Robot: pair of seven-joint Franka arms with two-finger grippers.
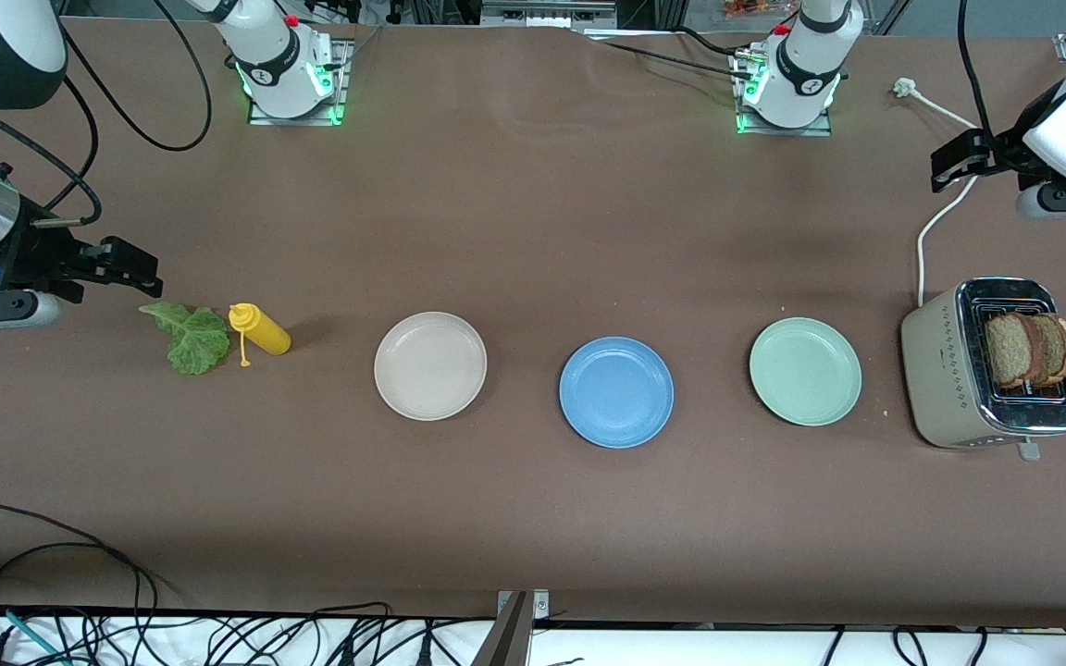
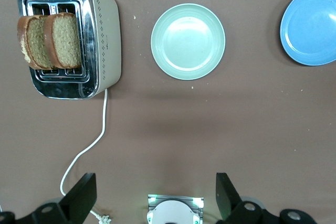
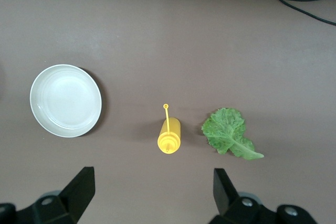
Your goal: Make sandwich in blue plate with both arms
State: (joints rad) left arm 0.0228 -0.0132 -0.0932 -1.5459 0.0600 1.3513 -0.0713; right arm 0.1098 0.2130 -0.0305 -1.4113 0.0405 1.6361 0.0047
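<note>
Three plates are lined up across the worktop [image 1: 533, 231]: the blue plate [image 1: 616, 391] in the middle (empty), a cream plate [image 1: 430, 365] toward the right arm's end, a mint plate [image 1: 805, 371] toward the left arm's end. Two bread slices [image 1: 1033, 350] are seen upright in the toaster [image 1: 945, 379], just past the mint plate. The lettuce leaf [image 1: 189, 339] is laid flat beside the yellow squeeze bottle [image 1: 260, 330], near the cream plate. The left hand [image 2: 155, 195] is held open over bare worktop near the toaster. The right hand [image 3: 152, 192] is held open above the lettuce and bottle, nothing gripped.
</note>
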